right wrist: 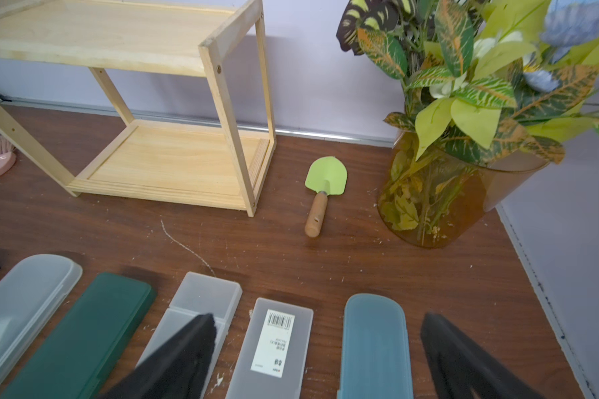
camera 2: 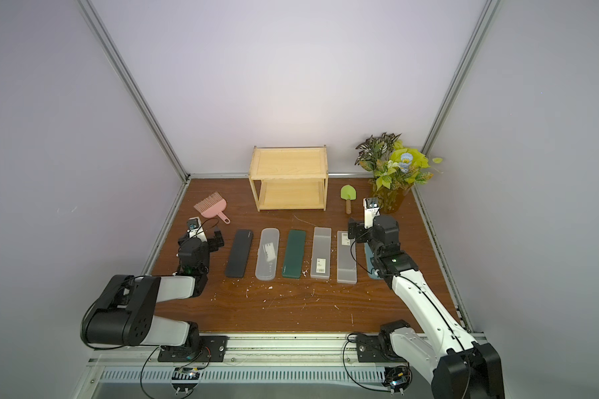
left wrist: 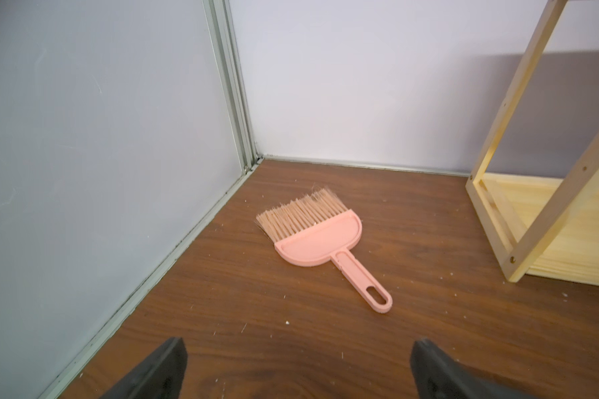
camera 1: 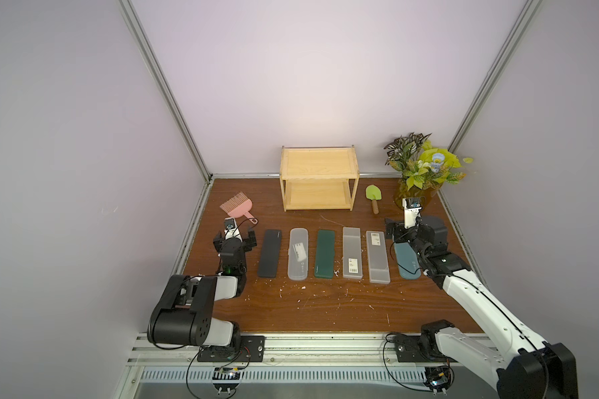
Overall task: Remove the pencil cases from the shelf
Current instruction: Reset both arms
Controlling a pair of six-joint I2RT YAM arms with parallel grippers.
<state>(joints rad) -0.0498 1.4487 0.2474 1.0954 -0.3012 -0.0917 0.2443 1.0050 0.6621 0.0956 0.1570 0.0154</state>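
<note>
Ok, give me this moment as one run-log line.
shelf: no cases on either tier | pencil cases: six in a row on table | left gripper: open, holding nothing | right gripper: open, holding nothing

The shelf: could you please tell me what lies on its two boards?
Nothing shows on the shelf: its top board is bare in both top views, and its lower board is bare in the right wrist view. From above, the top board hides its rear.
</note>
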